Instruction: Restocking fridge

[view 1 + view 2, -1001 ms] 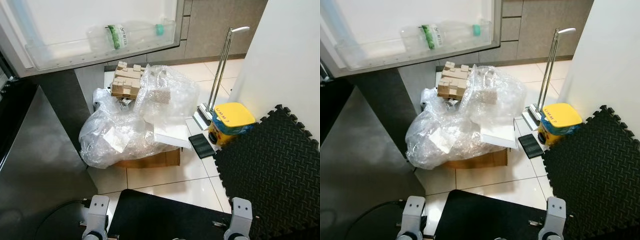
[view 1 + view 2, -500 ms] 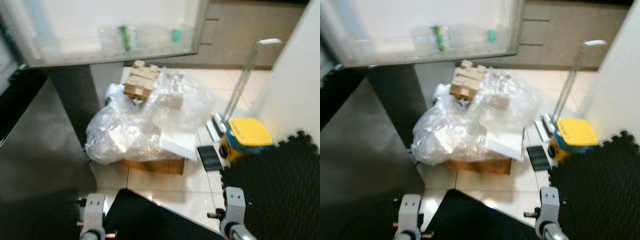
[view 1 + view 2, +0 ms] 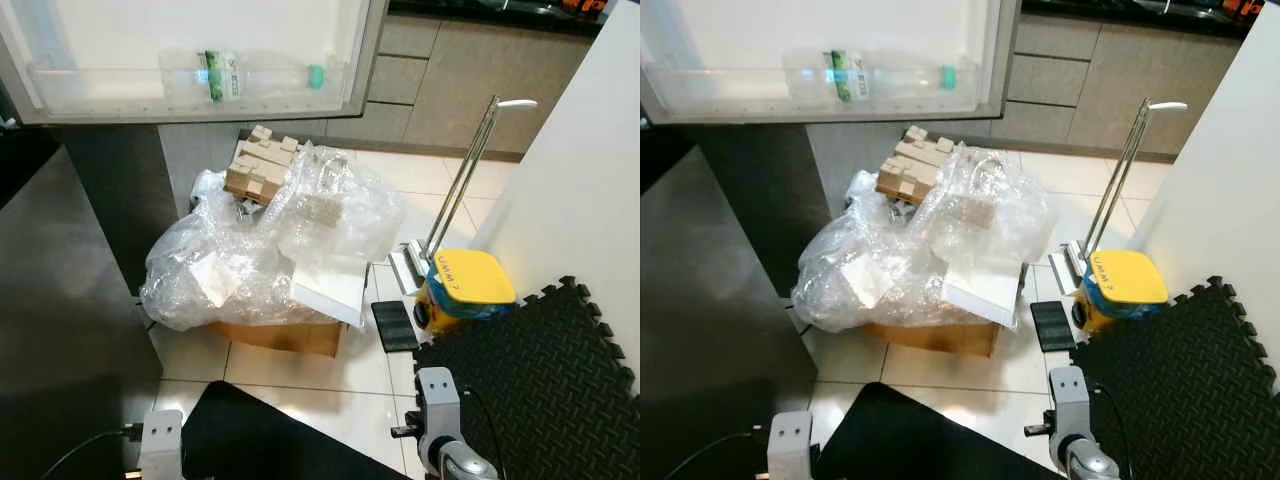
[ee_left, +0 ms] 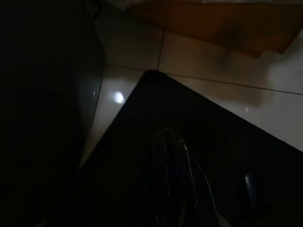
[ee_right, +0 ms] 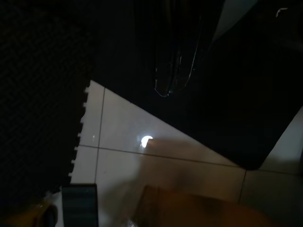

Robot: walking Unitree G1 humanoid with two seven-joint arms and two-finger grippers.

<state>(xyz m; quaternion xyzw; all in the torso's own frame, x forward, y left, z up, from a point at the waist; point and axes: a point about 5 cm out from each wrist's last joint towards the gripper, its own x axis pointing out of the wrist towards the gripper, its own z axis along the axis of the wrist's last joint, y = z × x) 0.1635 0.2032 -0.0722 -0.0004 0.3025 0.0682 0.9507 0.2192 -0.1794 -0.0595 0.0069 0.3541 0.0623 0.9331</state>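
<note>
Both arms hang low at the bottom edge of the head views, wrists pointing down at the floor. The left arm (image 3: 160,445) shows at lower left, the right arm (image 3: 438,420) at lower right, each beside a black mat (image 3: 270,445) lying on the white floor tiles (image 3: 380,365).

In the left wrist view the left tool (image 4: 173,156) hangs over that dark mat, its fingers lying close together, clenched on nothing. In the right wrist view the right tool (image 5: 175,71) is a dim outline against the mat, and I cannot tell whether it is clenched or released.

The open fridge door (image 3: 200,50) fills the upper left of the frame; a clear water bottle (image 3: 250,75) with a green label lies on its side in the door shelf.

Below it, mid-frame, a cardboard box (image 3: 285,335) sits under a heap of clear plastic wrap (image 3: 250,250), with cardboard packing pieces on top. Right of centre stands a yellow-lidded tub (image 3: 465,285), by a black foam mat (image 3: 540,380).
</note>
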